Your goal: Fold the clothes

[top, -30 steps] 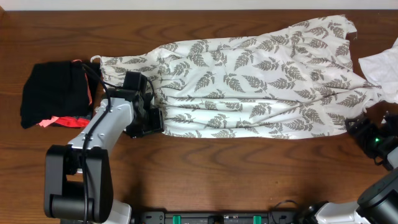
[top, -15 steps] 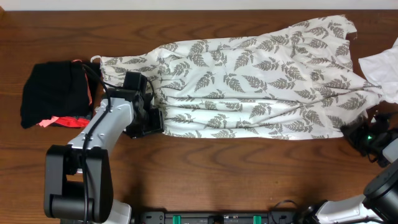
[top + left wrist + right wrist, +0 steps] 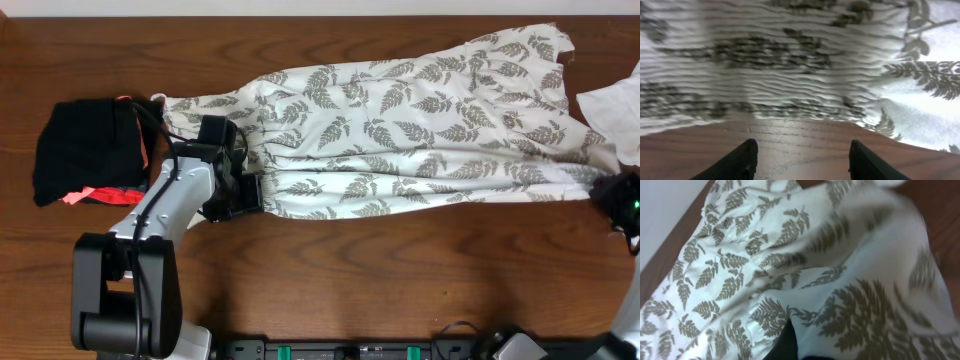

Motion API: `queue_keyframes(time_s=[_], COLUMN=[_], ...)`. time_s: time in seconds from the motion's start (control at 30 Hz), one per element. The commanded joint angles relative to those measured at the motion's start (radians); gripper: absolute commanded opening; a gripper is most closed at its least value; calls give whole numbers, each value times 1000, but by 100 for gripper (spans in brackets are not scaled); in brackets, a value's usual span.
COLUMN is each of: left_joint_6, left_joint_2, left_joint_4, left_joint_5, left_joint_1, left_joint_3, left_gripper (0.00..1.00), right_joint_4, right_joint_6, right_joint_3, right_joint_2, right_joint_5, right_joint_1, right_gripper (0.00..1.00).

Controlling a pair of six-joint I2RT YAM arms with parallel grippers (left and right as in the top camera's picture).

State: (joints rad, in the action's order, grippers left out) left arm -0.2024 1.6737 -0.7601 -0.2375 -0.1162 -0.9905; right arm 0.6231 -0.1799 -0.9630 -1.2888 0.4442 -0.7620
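The clothes (image 3: 400,130), a white dress with grey-green fern print, lie stretched across the table from left to right. My left gripper (image 3: 250,193) rests at the dress's lower left edge. In the left wrist view its fingers (image 3: 742,161) stand open over bare wood, with the gathered part of the dress (image 3: 790,65) just ahead and nothing between them. My right gripper (image 3: 618,190) sits at the far right, shut on the hem corner. In the right wrist view the fabric (image 3: 740,270) drapes over the jaws, and only one dark finger (image 3: 784,342) shows.
A black bundle with coral-pink trim (image 3: 90,150) lies at the left, close behind the left arm. A plain white cloth (image 3: 612,110) sits at the right edge beside the hem. Bare brown table (image 3: 400,270) runs along the front.
The right gripper has shut on the hem corner and moved right and slightly back. The dress's lower edge has been pulled straighter and tauter. The left arm has barely moved.
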Motion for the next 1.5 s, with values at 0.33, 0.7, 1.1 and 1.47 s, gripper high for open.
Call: queue_keyframes(time_s=[0.33, 0.7, 1.1, 1.47], left_joint_6=[7, 6, 7, 33], left_joint_2=[4, 4, 4, 4], left_joint_4=[-21, -21, -42, -56], left_joint_5=[-6, -6, -47, 160], left_joint_1=[-3, -2, -3, -167], left_joint_3=[8, 8, 8, 8], left_gripper=[59, 59, 59, 78], right_joint_4=[-78, -254, -430, -417], right_joint_6=[-7, -92, -217, -216], right_joint_3=[-24, -24, -24, -24], right_joint_2=[-38, -199, -309, -311], right_joint_5=[-386, -498, -489, -489], right_joint_1=[269, 274, 299, 306], right_gripper=[1, 1, 4, 1])
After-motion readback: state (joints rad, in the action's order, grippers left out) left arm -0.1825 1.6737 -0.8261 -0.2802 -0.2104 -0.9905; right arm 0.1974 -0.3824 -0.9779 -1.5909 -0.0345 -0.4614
